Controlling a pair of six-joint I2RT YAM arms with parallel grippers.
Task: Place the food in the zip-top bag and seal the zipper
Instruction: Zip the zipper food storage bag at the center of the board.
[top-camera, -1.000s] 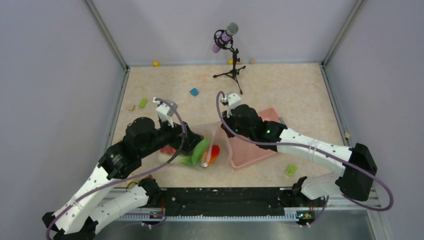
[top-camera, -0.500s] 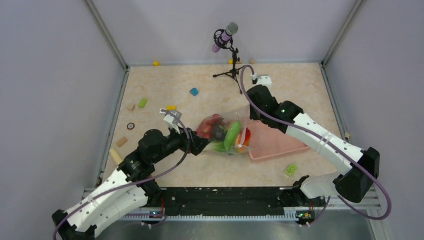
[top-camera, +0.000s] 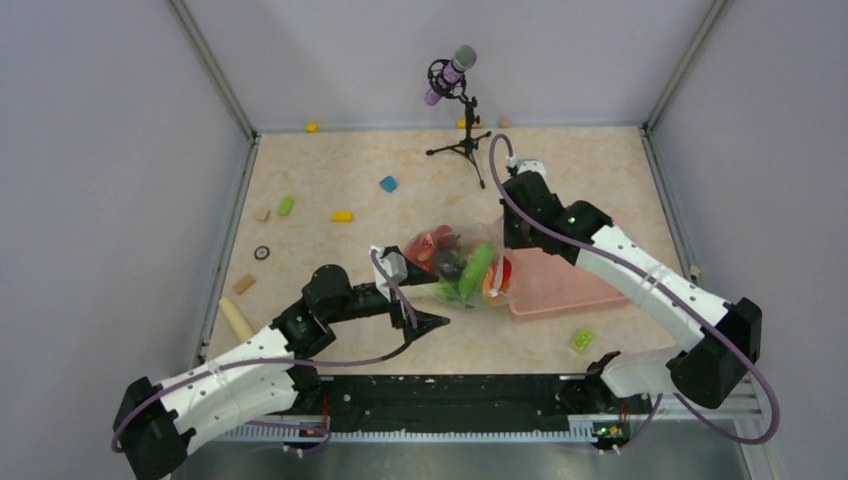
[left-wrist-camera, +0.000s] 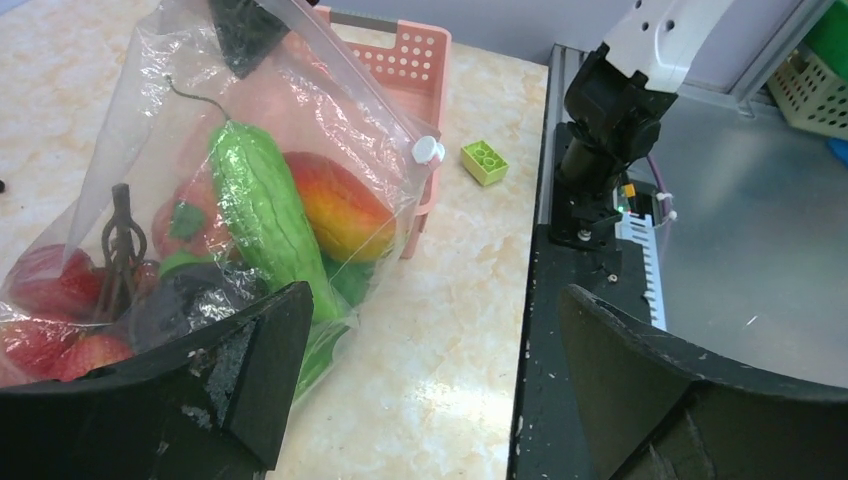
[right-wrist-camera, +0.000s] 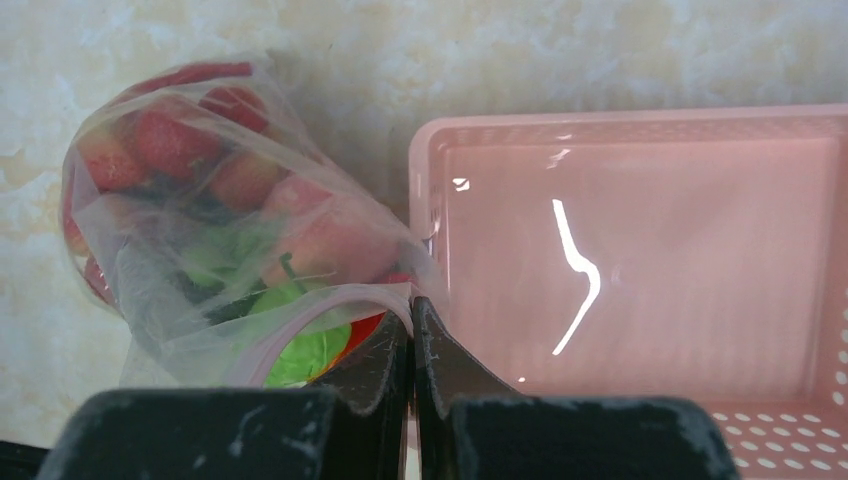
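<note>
While the right gripper (right-wrist-camera: 411, 318) stands pinched tight on the mouth edge of the zip-top bag (right-wrist-camera: 190, 210), the left gripper (left-wrist-camera: 430, 310) hangs spread wide with nothing between its fingers, just on the near side of the bag and clear of it. The bag rests mid-table (top-camera: 330, 170), its lifted mouth end against the corner of the pink basket (right-wrist-camera: 640, 250). The food (top-camera: 455, 268) lies inside it: a green cucumber (left-wrist-camera: 262, 210), a red-yellow mango (left-wrist-camera: 340, 215) and red berries (left-wrist-camera: 55, 295) at the far end. The zipper (right-wrist-camera: 330, 305) curves from the right fingers; whether it is pressed closed cannot be told. A green block (left-wrist-camera: 484, 162) lies near the basket, not touching it.
</note>
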